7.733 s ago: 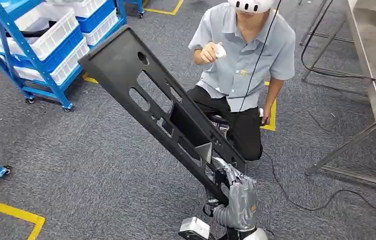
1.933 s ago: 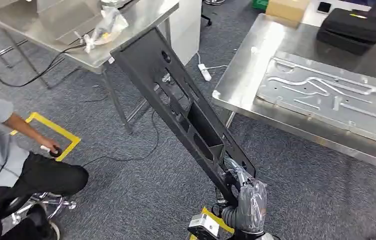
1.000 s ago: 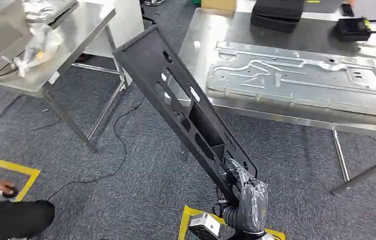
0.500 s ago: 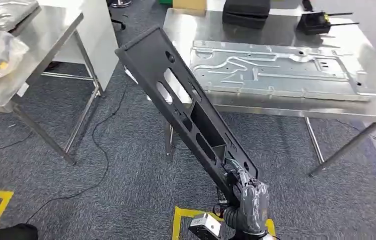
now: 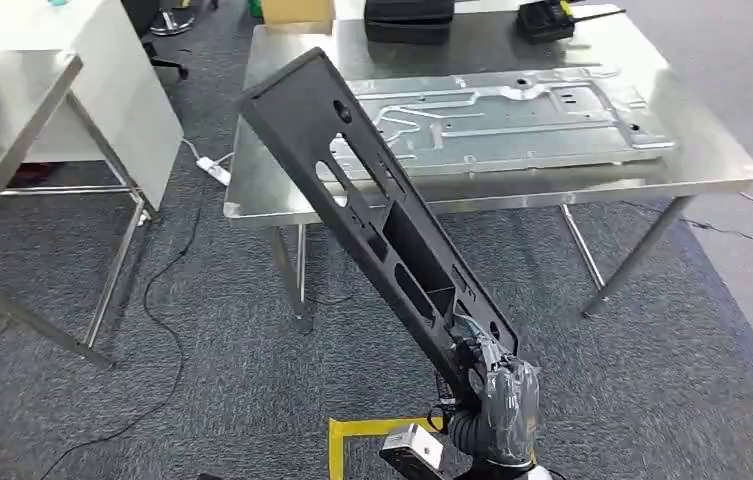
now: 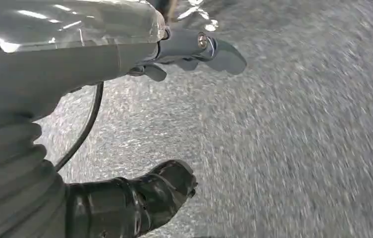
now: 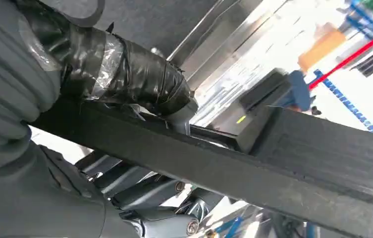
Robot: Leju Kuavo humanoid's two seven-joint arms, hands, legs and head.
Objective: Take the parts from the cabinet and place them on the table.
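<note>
A long black plastic part (image 5: 372,210) with several cut-outs slants up and to the left from the bottom of the head view. My right hand (image 5: 497,395) grips its lower end. The part's upper end stands in front of the left edge of a steel table (image 5: 697,165). In the right wrist view the taped thumb and fingers of my right hand (image 7: 120,64) wrap around the black part (image 7: 224,163). My left hand (image 6: 100,54) hangs over grey carpet with its fingers (image 6: 219,52) apart and nothing in it.
A large pressed metal sheet (image 5: 512,110) lies on the steel table, with a black case (image 5: 407,15) and a black device (image 5: 552,18) at its far edge. A second steel table (image 5: 2,120) and a white cabinet (image 5: 112,70) stand at left. A cable (image 5: 167,300) trails over the carpet.
The camera has turned: the rack and seated person left the picture, and the table with the metal sheet came to the middle. My right hand kept its grip on the black part.
</note>
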